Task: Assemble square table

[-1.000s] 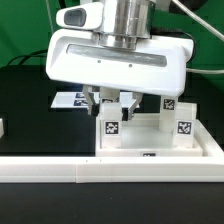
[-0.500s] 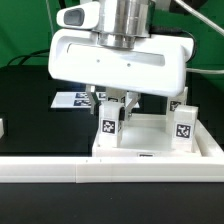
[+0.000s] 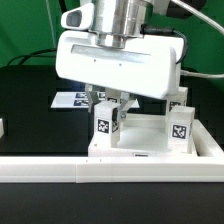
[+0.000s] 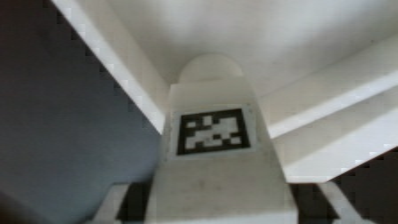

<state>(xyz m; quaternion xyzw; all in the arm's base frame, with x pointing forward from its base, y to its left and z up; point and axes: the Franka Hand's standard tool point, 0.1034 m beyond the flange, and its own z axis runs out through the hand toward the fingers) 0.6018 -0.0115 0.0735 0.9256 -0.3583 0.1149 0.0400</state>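
Note:
The white square tabletop (image 3: 150, 148) lies upside down just behind the front wall. One tagged white leg (image 3: 104, 124) stands at its corner on the exterior view's left. My gripper (image 3: 110, 103) is shut on this leg from above. In the wrist view the leg (image 4: 217, 130) runs up between my two dark fingers (image 4: 135, 200), with the tabletop's rim (image 4: 338, 95) beyond it. A second tagged leg (image 3: 181, 129) stands upright at the corner on the exterior view's right. A third leg (image 3: 180, 100) shows partly behind it.
The long white border wall (image 3: 90, 171) runs along the front. The marker board (image 3: 72, 99) lies flat on the black table behind the gripper, on the exterior view's left. A small white part (image 3: 2, 128) sits at the exterior view's left edge.
The gripper with the held leg has moved a little toward the exterior view's left. The tabletop and the leg on its right corner have shifted the same way.

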